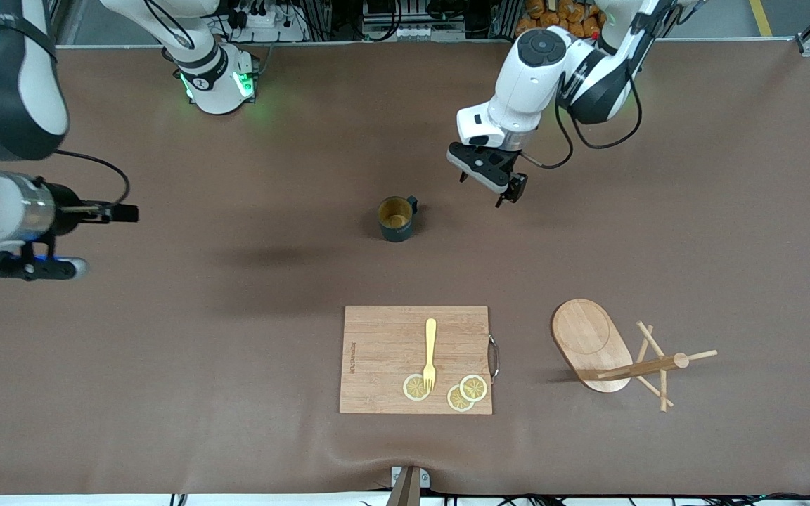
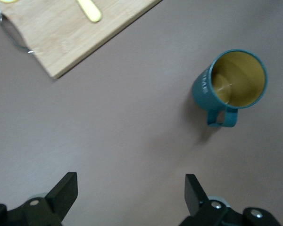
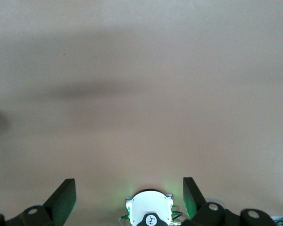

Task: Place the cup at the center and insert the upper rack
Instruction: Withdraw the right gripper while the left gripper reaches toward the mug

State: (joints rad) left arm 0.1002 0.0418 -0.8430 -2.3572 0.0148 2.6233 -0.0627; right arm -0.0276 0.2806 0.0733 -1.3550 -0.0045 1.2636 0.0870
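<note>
On a brown cloth-covered table, the smooth teal cup (image 1: 396, 218) stands upright mid-table, glazed tan inside, its loop handle toward the left arm's end. Just beside it hangs the left gripper (image 1: 489, 184), fingers (image 2: 63, 193) spread wide and empty. Nearer the front camera, the pale wooden upper rack (image 1: 619, 357) lies tipped over beside a rectangular bamboo cutting board (image 1: 384, 360). The right gripper (image 3: 129, 197) moves, fingers spread, over bare cloth.

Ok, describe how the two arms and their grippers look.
Both arms have glossy white shells with black joint bands and black cables looped alongside. The left gripper is black, with dark wedge-shaped fingers. The right gripper has matching fingers, and a green light glows at that arm's base.
</note>
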